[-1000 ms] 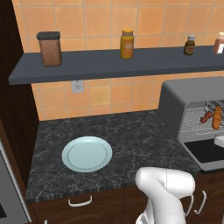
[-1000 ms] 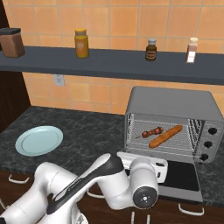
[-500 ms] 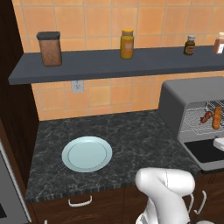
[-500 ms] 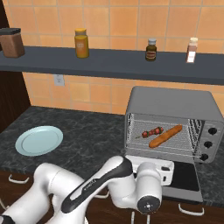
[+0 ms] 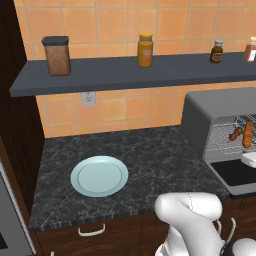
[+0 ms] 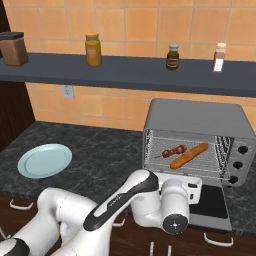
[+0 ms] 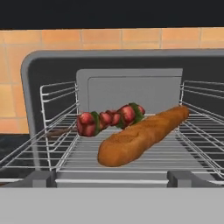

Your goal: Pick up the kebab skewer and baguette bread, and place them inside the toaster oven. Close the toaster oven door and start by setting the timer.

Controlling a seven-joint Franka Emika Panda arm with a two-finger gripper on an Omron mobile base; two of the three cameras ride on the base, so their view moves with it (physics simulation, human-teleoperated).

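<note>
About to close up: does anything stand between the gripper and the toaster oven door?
Nothing visible does. The open gripper sits just above the lowered toaster oven door; the kebab skewer and baguette bread lie on the rack, behind the doorway.

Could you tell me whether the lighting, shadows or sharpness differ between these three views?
Hand view: soft edges on the orange-brown baguette bread and red-chunked kebab skewer, no glare. Right base view: flat, even light, the grey toaster oven interior readable. Left base view: equally shadowless, the pale blue plate crisp.

Orange tiled wall (image 5: 120,107), dark shelf (image 5: 125,72), speckled black counter (image 5: 145,155)
</note>
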